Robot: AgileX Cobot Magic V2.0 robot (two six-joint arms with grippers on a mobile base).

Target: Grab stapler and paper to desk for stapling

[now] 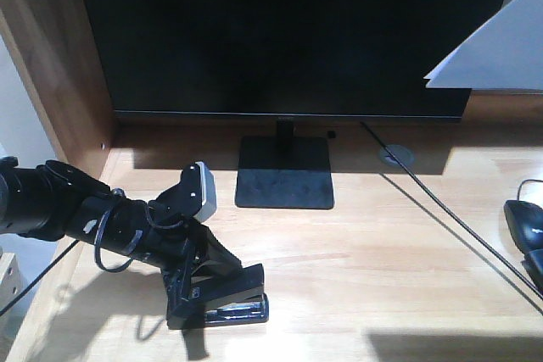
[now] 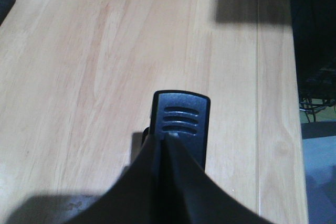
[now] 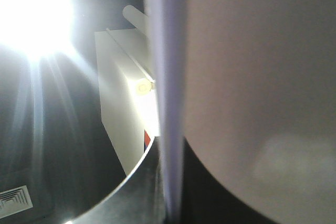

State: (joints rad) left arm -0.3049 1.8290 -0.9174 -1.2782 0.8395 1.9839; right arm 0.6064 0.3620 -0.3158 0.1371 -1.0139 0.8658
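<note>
Stapler clamped between left fingers, on desk; right fingers pinch paper.

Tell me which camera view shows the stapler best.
The exterior front-facing view: the stapler shows side-on on the desk, clamped in the left gripper. The left wrist view shows only its ridged end between the fingers. The right wrist view shows none of it, just the paper.

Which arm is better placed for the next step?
Right, probably: the right gripper holds the paper aloft, off the desk. The left gripper already has the stapler down on it.
</note>
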